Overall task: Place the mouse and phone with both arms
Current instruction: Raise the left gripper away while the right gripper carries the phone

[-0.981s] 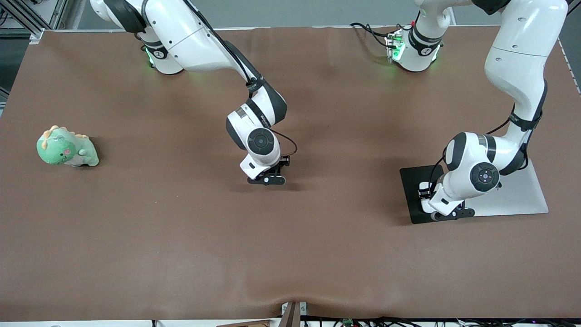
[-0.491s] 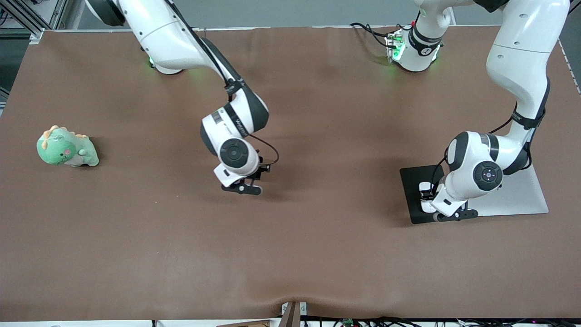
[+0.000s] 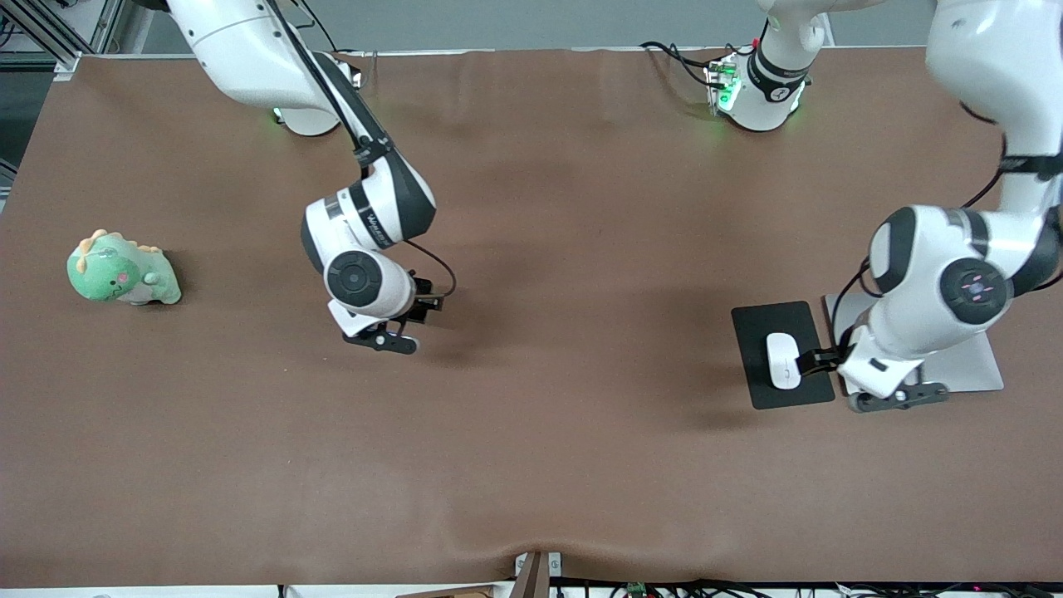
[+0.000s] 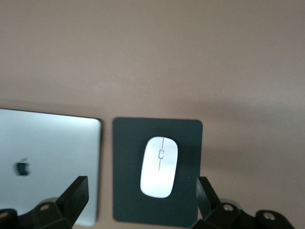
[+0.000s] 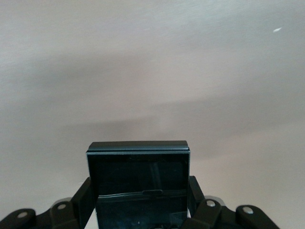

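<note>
The left end effector (image 3: 898, 397) hung with its jaws wide and empty over the bench (image 3: 531, 465), at the near edge of the silver laptop (image 3: 972, 365) and just beside the black pad (image 3: 781, 353). The mouse (image 3: 782, 360) lay flat on that pad, apart from the jaws; in the left wrist view the mouse (image 4: 159, 167) sat whole between the two open fingers (image 4: 76, 193), not touched by them. The risk here, I think, was small: if this arm swung low toward the right arm's end of the bench, a finger could catch the mouse and push it off the pad, or scrape the laptop lid.

The right end effector (image 3: 382, 339) hovered above bare bench near the middle, clamped on the phone (image 5: 139, 179), which stood out from the jaws edge forward. The danger lay mostly here, in my judgement. The phone was smooth and held only at its sides, so it might slip or tilt during the descent. If it were released too high, it could land on its edge and fall over.

The green plush dinosaur (image 3: 122, 268) sat well apart toward the right arm's end, no obstacle.
</note>
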### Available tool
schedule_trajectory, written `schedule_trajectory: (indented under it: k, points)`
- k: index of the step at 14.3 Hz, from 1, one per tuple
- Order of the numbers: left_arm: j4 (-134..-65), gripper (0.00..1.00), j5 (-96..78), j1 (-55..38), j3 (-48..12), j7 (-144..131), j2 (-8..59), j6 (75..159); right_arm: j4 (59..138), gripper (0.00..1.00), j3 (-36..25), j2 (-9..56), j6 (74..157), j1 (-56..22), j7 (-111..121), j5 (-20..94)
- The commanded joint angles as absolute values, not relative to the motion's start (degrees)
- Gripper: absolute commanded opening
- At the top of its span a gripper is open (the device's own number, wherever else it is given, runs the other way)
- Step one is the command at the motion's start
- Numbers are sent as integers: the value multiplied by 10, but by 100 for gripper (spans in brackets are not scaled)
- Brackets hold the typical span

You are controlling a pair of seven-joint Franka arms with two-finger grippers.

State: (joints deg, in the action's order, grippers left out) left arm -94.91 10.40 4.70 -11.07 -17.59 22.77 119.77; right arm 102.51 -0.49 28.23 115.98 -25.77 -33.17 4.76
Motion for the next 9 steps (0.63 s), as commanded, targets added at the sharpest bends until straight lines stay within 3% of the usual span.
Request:
schedule_trajectory:
  k: [1, 9]
  points:
    - [-897, 100, 111, 52, -117, -174, 195, 1112, 1105, 0, 4, 214, 1179, -208, -281, 40]
    - [-859, 100, 93, 52, -118, -93, 61, 965, 1208, 0, 4, 163, 1256, -130, -221, 2]
